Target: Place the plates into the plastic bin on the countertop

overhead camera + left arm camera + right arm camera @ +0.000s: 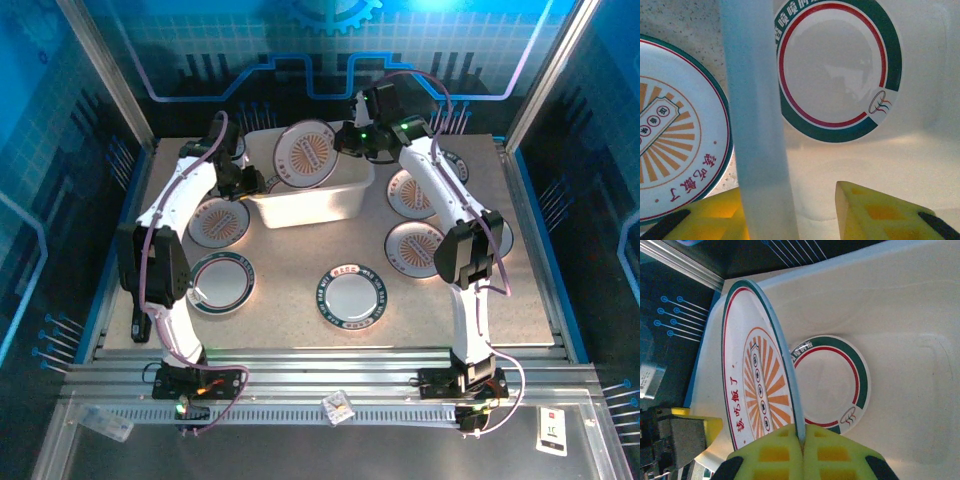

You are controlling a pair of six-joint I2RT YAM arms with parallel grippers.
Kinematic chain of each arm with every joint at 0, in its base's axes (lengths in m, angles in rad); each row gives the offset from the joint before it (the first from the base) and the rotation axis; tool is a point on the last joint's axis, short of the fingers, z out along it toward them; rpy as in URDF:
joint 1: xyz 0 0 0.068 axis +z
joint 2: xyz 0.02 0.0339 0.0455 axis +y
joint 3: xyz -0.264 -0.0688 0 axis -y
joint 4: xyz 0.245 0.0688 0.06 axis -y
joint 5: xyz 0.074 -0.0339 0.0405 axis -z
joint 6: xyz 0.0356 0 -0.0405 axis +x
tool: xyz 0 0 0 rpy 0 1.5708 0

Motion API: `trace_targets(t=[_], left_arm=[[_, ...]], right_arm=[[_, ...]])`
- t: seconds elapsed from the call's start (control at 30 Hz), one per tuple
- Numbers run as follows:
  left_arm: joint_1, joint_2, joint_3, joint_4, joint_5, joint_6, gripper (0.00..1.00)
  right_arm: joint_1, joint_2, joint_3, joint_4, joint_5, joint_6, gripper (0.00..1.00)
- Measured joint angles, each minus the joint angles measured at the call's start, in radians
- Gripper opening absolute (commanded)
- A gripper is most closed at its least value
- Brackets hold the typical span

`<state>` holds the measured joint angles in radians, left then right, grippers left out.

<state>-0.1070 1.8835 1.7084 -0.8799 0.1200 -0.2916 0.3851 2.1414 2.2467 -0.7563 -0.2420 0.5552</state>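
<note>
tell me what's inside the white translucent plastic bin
One green-rimmed round plate with a white centre lies on the floor of the white translucent plastic bin. The right pincer holds an orange-sunburst round plate on edge over it, hiding the floor behind.

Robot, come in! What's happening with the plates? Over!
Right gripper shut on orange sunburst round plate, tilted over white translucent plastic bin. Left gripper open astride bin's wall. Green-rimmed plate lies inside bin.

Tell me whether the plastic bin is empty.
No, a green-rimmed plate lies inside the plastic bin, behind the orange-patterned plate held by the right end effector.
</note>
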Motion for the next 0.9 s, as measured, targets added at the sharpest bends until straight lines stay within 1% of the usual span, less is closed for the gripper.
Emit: trace_targets(t=[0.2,0.4,0.5,0.77,0.9], left_arm=[[-0.005,-0.026,-0.021,-0.013,0.014,0.000,0.29],[-0.028,-0.076,-0.059,-0.017,0.039,0.000,0.29],[-0.042,-0.116,-0.109,-0.010,0.045,-0.010,0.29],[-0.061,-0.217,-0.266,0.015,0.045,-0.069,0.30],[-0.063,-0.247,-0.305,0.054,0.045,-0.085,0.30]], right_arm=[[-0.011,-0.002,-0.023,-0.009,-0.007,-0.002,0.00],[-0.014,-0.010,-0.023,-0.047,-0.030,-0.008,0.00],[-0.014,-0.026,-0.035,-0.068,-0.036,-0.011,0.00],[-0.006,-0.137,-0.206,-0.069,-0.040,-0.010,0.00],[0.001,-0.150,-0.261,-0.055,-0.045,-0.010,0.00]])
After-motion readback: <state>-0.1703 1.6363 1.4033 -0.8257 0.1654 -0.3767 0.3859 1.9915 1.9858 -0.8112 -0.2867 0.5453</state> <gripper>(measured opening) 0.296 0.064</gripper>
